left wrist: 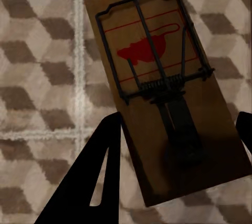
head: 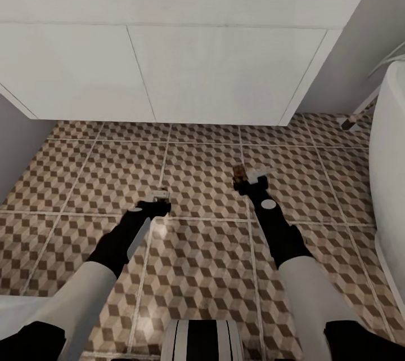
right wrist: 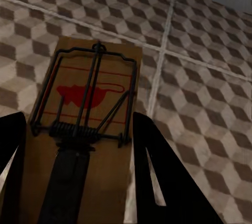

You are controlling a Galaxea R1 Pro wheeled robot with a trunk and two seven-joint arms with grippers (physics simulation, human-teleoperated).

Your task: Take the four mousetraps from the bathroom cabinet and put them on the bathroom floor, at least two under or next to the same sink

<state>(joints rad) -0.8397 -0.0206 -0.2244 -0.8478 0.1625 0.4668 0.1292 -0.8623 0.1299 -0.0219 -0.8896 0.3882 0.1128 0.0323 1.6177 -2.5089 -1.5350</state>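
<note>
Mousetraps are in both grippers right now, one each. Left gripper (head: 160,203) has its black fingers (left wrist: 89,182) clamped on the sides of a trap (left wrist: 165,93), held low over the patterned floor (head: 202,271). Right gripper (head: 247,181) is clenched on the other trap (right wrist: 86,129) the same way, fingers (right wrist: 157,177) hugging its edges. Both hang just above the tiles in front of the white sink (head: 169,62), near its front edge. Bathtub (head: 391,181) sits off to the right.

The head camera is looking steeply down at the bathroom floor (head: 202,169) — both wrist cameras are hovering close above those tiles.
</note>
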